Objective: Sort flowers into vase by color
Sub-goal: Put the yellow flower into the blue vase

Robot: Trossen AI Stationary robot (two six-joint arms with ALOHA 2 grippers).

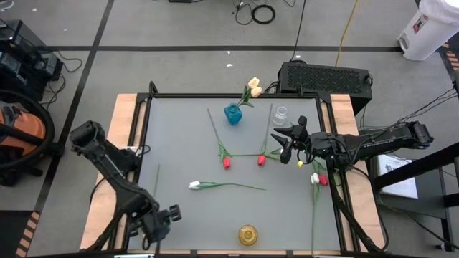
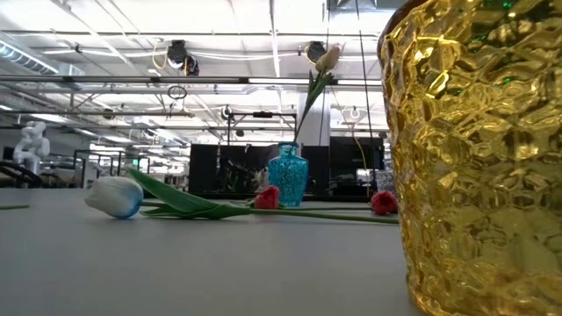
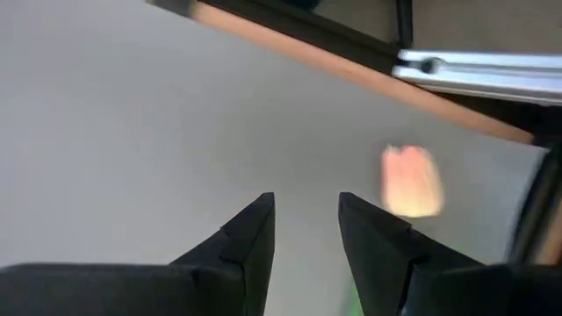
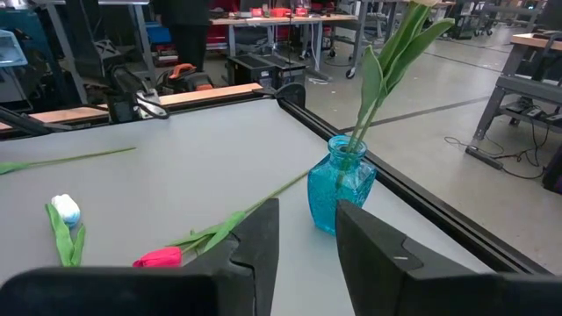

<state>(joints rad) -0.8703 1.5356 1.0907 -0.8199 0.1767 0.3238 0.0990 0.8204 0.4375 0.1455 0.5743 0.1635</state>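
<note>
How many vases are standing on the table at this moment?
3: a blue vase at the far edge holding cream flowers, a clear vase to its right, and a gold vase at the near edge. None seems hidden.

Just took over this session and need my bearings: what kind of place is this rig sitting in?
Most likely a robotics lab or workshop: workbenches stand behind the table, cables lie on a taped concrete floor, and industrial ceiling lights hang overhead. A blue vase stands on the table.
</note>
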